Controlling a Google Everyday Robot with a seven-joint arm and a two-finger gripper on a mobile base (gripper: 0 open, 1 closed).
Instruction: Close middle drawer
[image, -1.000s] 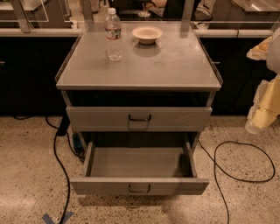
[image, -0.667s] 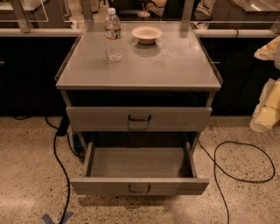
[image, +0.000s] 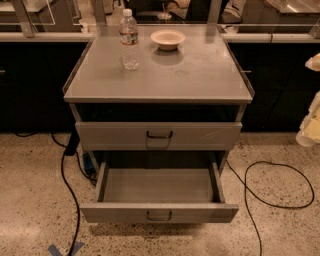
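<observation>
The middle drawer (image: 159, 214) is pulled far out below the closed drawer (image: 159, 135). It has a low flat grey front, a small dark loop handle (image: 159, 216) and a shallow grey tray (image: 159, 185) with nothing in it. My gripper (image: 311, 125) shows only as pale arm parts at the right edge of the view. It is well above the closed drawer, well to the right of the cabinet, and touches neither drawer.
A water bottle (image: 129, 37) and a pale bowl (image: 168, 39) stand on the cabinet top (image: 165, 75). Black cables lie on the speckled floor to the left (image: 67, 190) and right (image: 272, 195). Dark counters run behind the cabinet.
The pale arm parts at the right edge have drifted further right, so less of them shows. The drawers, bottle and bowl have not moved.
</observation>
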